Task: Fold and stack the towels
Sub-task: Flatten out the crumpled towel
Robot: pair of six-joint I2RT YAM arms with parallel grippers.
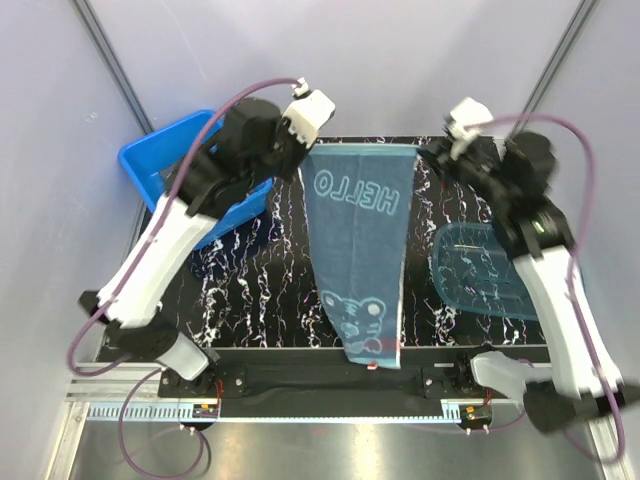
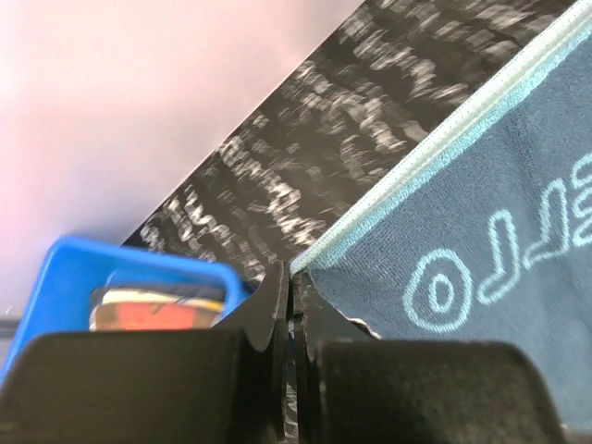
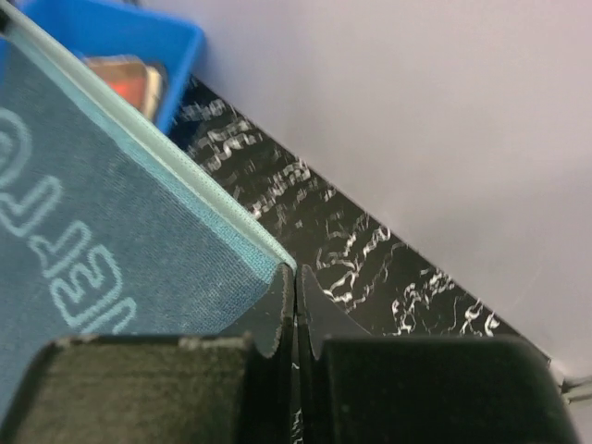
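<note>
A teal towel (image 1: 358, 250) with pale "HELLO" lettering and a cartoon print hangs stretched between both grippers. Its lower end drapes over the table's near edge. My left gripper (image 1: 305, 150) is shut on the towel's upper left corner (image 2: 301, 266); my right gripper (image 1: 425, 150) is shut on the upper right corner (image 3: 289, 264). The towel's top hem runs taut and level between them, above the far part of the black marbled table (image 1: 260, 290). More folded cloth (image 2: 157, 307), orange and pale, lies inside the blue tub.
A blue plastic tub (image 1: 165, 165) stands at the table's far left, partly under the left arm. A translucent teal bowl (image 1: 475, 270) lies at the right, beneath the right arm. Pale walls close in behind and at both sides.
</note>
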